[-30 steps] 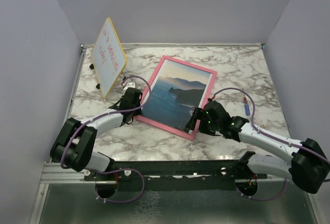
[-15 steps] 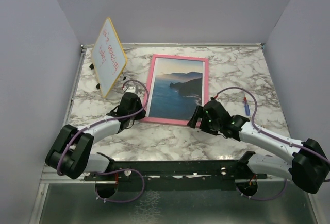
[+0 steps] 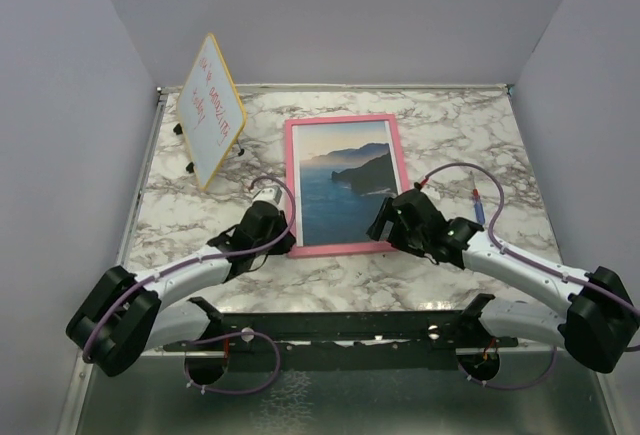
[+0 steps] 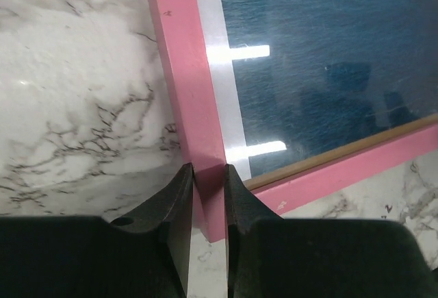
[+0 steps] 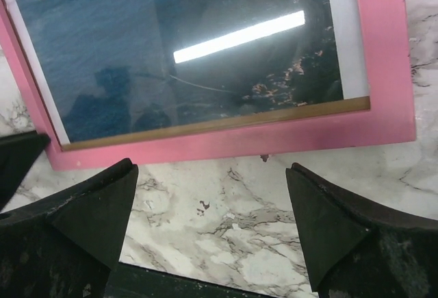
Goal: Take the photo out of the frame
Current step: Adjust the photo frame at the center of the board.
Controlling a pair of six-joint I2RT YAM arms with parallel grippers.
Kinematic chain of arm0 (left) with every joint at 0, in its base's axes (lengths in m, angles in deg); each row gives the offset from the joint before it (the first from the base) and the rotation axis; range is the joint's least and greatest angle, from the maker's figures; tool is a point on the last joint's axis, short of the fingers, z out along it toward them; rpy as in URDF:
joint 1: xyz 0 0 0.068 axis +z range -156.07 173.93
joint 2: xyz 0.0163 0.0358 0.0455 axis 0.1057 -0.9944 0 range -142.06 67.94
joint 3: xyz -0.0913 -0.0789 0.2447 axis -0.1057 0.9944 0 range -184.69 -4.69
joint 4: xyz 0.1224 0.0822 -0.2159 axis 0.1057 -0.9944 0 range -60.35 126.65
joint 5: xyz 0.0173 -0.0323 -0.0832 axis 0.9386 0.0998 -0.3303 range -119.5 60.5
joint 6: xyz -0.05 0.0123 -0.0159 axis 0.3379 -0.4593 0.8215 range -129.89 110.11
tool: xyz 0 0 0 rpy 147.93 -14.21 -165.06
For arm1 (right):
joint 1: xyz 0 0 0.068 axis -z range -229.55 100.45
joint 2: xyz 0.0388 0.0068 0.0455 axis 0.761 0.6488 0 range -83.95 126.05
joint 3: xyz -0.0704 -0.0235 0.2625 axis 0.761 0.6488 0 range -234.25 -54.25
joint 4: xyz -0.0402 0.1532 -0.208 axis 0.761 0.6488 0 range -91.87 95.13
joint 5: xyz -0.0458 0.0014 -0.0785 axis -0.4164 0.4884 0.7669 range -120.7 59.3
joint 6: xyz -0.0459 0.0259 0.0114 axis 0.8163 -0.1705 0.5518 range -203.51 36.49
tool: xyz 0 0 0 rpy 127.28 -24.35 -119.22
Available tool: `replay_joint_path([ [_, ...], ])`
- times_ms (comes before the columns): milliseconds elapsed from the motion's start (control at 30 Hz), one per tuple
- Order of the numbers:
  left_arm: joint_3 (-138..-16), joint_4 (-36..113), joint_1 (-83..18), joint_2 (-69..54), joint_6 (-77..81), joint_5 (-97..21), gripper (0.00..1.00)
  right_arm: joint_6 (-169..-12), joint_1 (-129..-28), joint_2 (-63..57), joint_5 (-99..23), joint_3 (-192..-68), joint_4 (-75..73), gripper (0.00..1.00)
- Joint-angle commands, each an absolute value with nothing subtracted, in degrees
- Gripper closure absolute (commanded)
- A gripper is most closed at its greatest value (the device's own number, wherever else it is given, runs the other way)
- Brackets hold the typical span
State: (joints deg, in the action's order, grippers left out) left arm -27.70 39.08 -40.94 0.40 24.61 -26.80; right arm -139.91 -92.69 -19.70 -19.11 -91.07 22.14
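Note:
The pink frame [image 3: 340, 120] lies face up on the marble table, its long sides running away from the arms. The photo [image 3: 345, 190], a dark headland over blue sea, sits inside it under glass. My left gripper [image 3: 287, 244] is at the frame's near-left corner. In the left wrist view it [image 4: 209, 171] is shut on the pink border [image 4: 185, 72] beside the photo [image 4: 328, 58]. My right gripper [image 3: 384, 228] hangs by the near-right corner. In the right wrist view it [image 5: 211, 175] stands open over bare marble, just short of the frame's near edge [image 5: 274, 137] and the photo [image 5: 137, 38].
A yellow-edged whiteboard [image 3: 212, 110] with red writing stands tilted at the back left. A small blue pen-like thing [image 3: 480, 207] lies right of the frame. Grey walls close in the table [image 3: 460, 135] on three sides.
The frame has swung from a slant to square with the table, pulled by my left gripper at its corner. The right gripper has opened wider and stands off the frame.

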Motion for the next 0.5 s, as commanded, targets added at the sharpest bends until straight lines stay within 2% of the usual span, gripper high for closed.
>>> replay_joint_path([
  [0, -24.7, 34.1, -46.7, 2.5, 27.5, -27.7, 0.92, -142.2, -93.0, -19.6, -12.9, -93.0, 24.6, 0.05],
  [133, -23.8, 33.4, -50.0, 3.6, 28.9, -25.4, 0.89, -140.8, -93.0, -19.6, -8.6, -93.7, 25.4, 0.02],
  [167, -24.1, 32.8, -50.1, 4.0, 29.2, -24.7, 0.81, -141.3, -93.0, -19.2, -6.9, -93.7, 26.3, 0.01],
  [233, -25.1, 31.6, -50.2, 5.3, 29.5, -23.3, 0.56, -139.8, -93.0, -18.3, -4.2, -95.0, 28.6, 0.0],
  [333, -27.2, 30.5, -50.1, 8.4, 28.9, -21.5, 0.32, -140.1, -92.6, -16.0, 1.0, -98.8, 35.0, 0.0],
  [467, -30.5, 28.6, -50.1, 8.8, 27.3, -17.0, 0.11, -136.5, -87.0, -14.0, -0.1, -100.8, 35.7, 0.0],
])
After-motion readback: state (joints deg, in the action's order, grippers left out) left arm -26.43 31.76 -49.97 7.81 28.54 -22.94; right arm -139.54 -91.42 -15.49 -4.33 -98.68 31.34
